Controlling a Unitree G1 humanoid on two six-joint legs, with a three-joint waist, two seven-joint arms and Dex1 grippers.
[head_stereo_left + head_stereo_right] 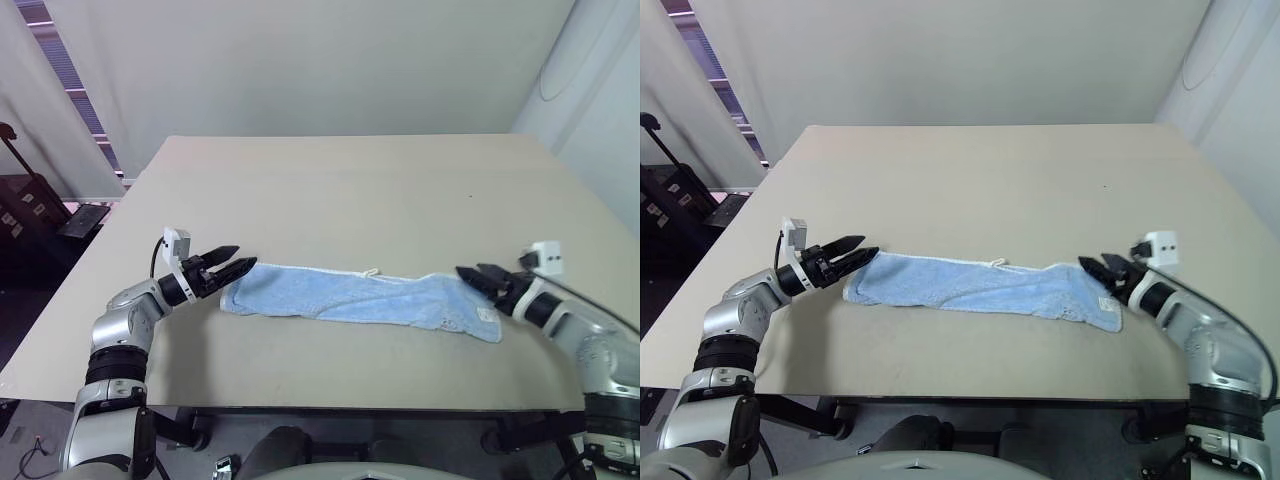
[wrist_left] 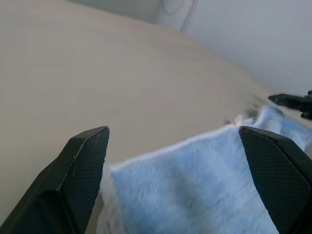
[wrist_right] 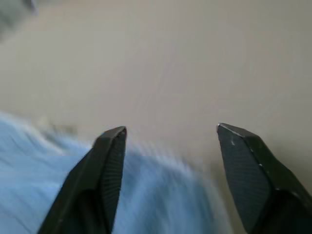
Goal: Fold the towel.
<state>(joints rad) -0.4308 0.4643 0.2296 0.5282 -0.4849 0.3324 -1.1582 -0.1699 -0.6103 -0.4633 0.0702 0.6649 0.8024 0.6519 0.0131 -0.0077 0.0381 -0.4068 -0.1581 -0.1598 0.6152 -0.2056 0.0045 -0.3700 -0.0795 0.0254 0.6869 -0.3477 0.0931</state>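
left fingers (image 1: pixel 232 268): spread wide, nothing between them; in the left wrist view the two black tips frame the towel's near corner without closing on it.
right fingers (image 1: pixel 478 277): parted, nothing pinched; in the right wrist view the blue cloth lies under and between the tips, which look just clear of it.
towel (image 1: pixel 350 298): a long, narrow blue strip lying flat on the bench (image 1: pixel 350 190), near the front edge.
long axis: side to side across the robot's front, running from one set of fingers to the other.
towel from left fingers: its left end sits just beside the tips, toward the robot's right and slightly below them.
towel from right fingers: its right end, with the small white tag (image 1: pixel 486 314), lies at and just under the tips, toward the robot's right and the front edge.
nearer arm: about equal; each arm is at its own end of the strip, the right perhaps a shade closer.
left arm pose: elbow bent out to the side, forearm low over the bench, fingers about level, aimed inward along the strip.
right arm pose: mirrored, forearm low, fingers tipped slightly down and aimed inward.
next fold, as a judgement: likely end to end, so one end has to be re-gripped and carried along the long axis to the other.
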